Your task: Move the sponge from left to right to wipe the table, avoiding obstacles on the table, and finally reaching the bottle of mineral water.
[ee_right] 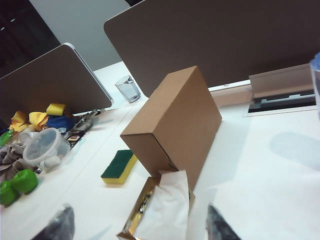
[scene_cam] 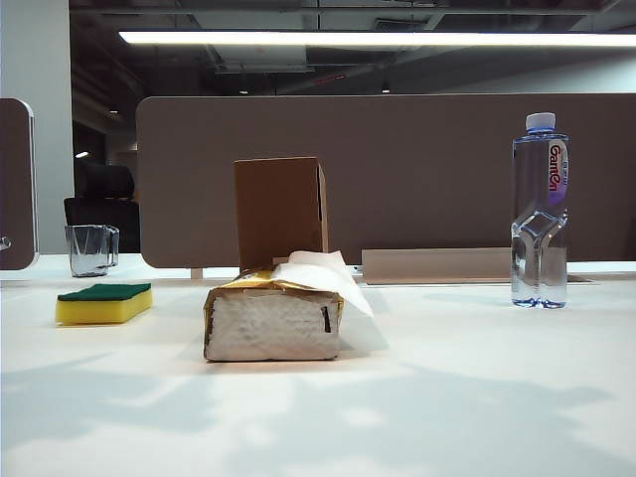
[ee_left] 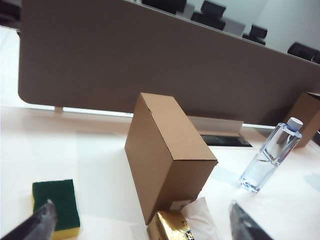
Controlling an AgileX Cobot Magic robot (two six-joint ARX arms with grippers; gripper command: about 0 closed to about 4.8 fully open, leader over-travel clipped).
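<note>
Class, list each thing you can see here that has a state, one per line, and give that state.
sponge: flat on the table, green side up, untouched
tissue pack: open, one sheet sticking out
cardboard box: upright, closed
water bottle: upright, capped
glass mug: upright, empty
left claw: open, holding nothing
right claw: open, holding nothing

You get no arm in the exterior view. In the left wrist view, the left pincer [ee_left: 142, 225] shows only two blurred dark fingertips [ee_left: 40, 222] at the frame's edge, set wide apart. Same with the right pincer [ee_right: 137, 225]. The tall clear plastic water bottle [ee_right: 316, 75] is a sliver cut by the right wrist picture's edge. The upright brown cardboard box [scene_cam: 280, 211] has its base hidden behind the gold-edged soft tissue pack [scene_cam: 273, 318]. The bottle's smaller label print is too small to read.
</note>
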